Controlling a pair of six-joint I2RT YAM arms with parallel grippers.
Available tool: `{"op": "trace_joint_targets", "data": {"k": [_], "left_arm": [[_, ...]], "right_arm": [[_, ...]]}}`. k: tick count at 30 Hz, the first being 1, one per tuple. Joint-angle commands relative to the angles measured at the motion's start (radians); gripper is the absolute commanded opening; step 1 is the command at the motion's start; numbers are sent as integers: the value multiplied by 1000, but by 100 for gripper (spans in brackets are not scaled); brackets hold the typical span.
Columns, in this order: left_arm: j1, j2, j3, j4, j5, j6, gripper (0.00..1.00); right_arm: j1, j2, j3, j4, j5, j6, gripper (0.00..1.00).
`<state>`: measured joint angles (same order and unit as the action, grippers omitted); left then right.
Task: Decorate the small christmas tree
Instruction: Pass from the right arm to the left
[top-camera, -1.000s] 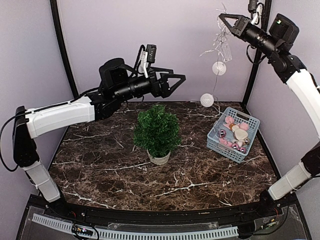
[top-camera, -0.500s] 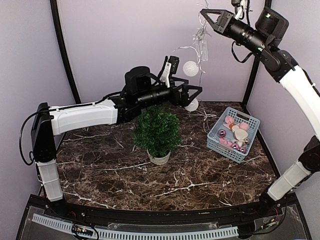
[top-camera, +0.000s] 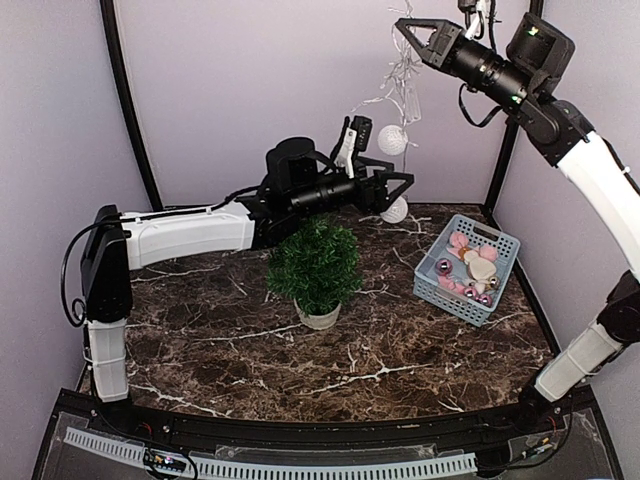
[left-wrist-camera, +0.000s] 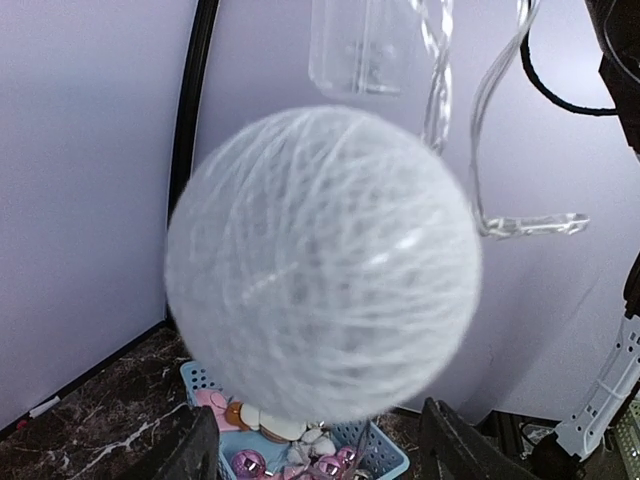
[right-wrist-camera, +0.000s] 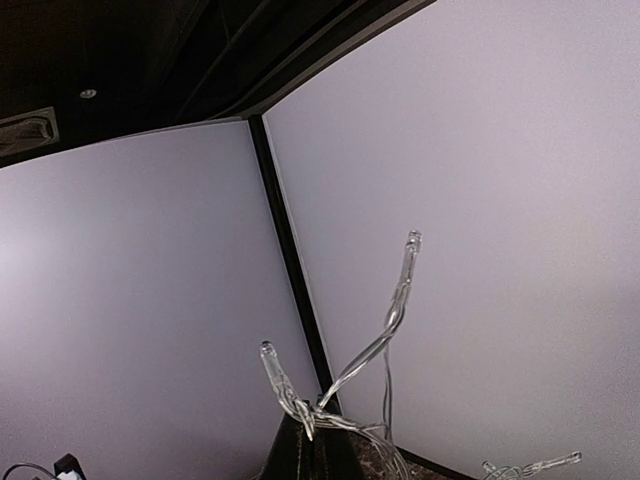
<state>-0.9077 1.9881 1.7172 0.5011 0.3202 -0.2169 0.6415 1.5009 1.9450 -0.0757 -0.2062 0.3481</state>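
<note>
The small christmas tree stands in its pale pot mid-table. High at the back, my right gripper is shut on a clear light string that hangs down with two white yarn balls. The upper ball dangles just above my left gripper, and the lower ball sits at its fingertips. In the left wrist view one ball looms large and blurred over the open left gripper. I see no contact between fingers and ball.
A blue basket of pink baubles and pale ornaments sits at the right of the marble table. The left arm stretches across above the tree top. Black frame posts stand at the back corners.
My left arm has swung right, over the tree, up to the hanging balls, and its jaws have narrowed. The right gripper carried the string left, and the balls swung with it.
</note>
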Motion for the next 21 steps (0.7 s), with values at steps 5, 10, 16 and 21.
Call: {"op": "trace_joint_targets", "data": {"k": [5, 10, 16, 21], "left_arm": [[-23, 32, 43, 16, 34, -13, 53], [-28, -25, -3, 11, -10, -4, 31], [-30, -168, -138, 59, -113, 48, 4], [-30, -278, -212, 64, -210, 128, 0]], "right_arm": [[26, 0, 1, 34, 28, -21, 0], [26, -26, -38, 17, 109, -51, 0], [26, -93, -116, 1, 303, -113, 0], [25, -133, -144, -22, 415, -170, 0]]}}
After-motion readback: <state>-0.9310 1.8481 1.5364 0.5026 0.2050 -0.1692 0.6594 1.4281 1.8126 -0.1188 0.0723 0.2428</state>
